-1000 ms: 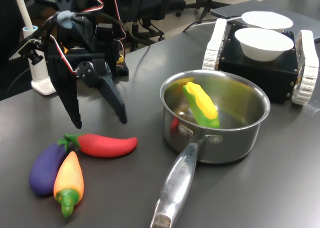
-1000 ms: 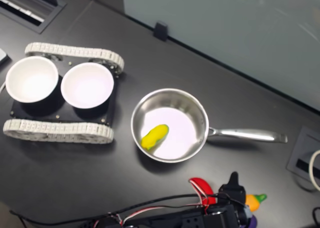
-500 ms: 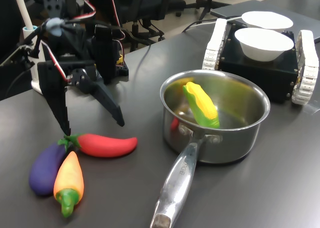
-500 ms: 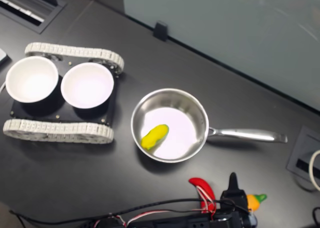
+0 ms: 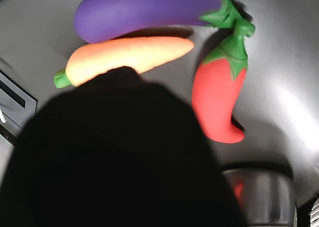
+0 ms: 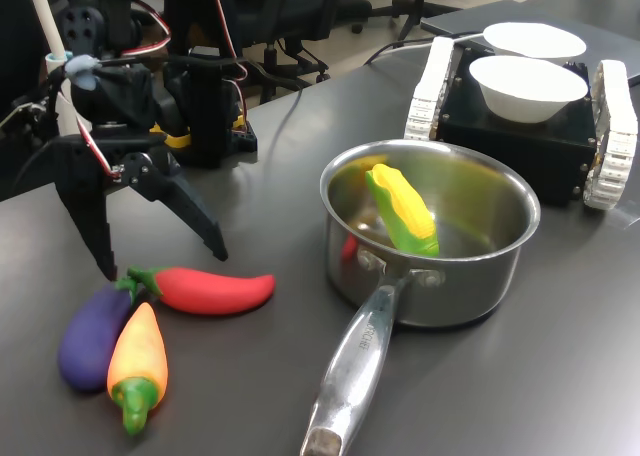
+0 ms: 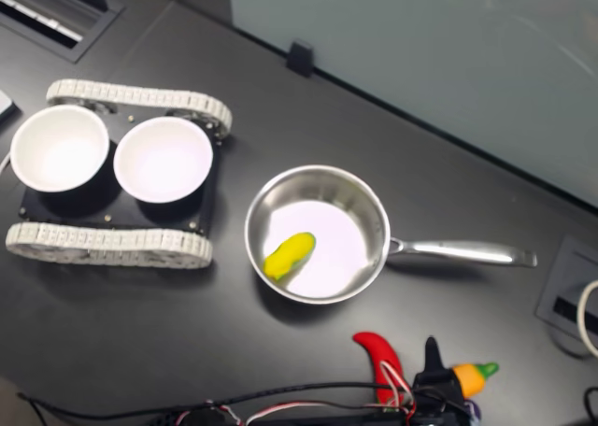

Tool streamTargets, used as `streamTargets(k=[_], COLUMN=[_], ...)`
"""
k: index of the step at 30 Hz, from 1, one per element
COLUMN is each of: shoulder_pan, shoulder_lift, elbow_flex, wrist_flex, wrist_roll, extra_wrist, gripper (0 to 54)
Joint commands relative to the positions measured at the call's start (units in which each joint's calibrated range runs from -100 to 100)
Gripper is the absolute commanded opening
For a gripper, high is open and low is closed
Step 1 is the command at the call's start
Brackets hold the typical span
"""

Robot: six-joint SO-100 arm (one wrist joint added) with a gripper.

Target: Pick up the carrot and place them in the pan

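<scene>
A: Where is the small orange toy carrot with the green stem end (image 6: 138, 364) now?

B: It lies on the dark grey surface (image 6: 250, 376), touching the purple toy eggplant (image 6: 92, 334) and just beside the red toy chili pepper (image 6: 210, 290). The shiny round steel pan with the long handle (image 6: 500, 266) stands well apart, at the first exterior view's right, and it holds a yellow-and-green toy corn cob (image 6: 402, 208).

A: And the black two-finger tool (image 6: 155, 258)?

B: Its fingers are wide apart and hold nothing. It hovers over the stem ends of the eggplant and the chili.

A: Which step is it?

B: I judge it is the approach, not yet the grasp. Next I must bring the tool over the carrot's middle, lower it, and close without catching the eggplant.
</scene>
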Motion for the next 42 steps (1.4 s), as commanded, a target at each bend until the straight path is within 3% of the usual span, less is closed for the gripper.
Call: streamTargets(k=[1, 21, 42], shoulder_pan=[1.6, 1.0, -1.3], shoulder_lift=[-0.3, 3.1, 6.8], elbow_flex=[-3.6, -5.3, -2.5], wrist_flex=[-2.8, -4.5, -10.9], wrist_roll=[0.7, 1.9, 0.6], extra_wrist=[-0.7, -0.7, -0.4], gripper=[43.7, 42.8, 40.8])
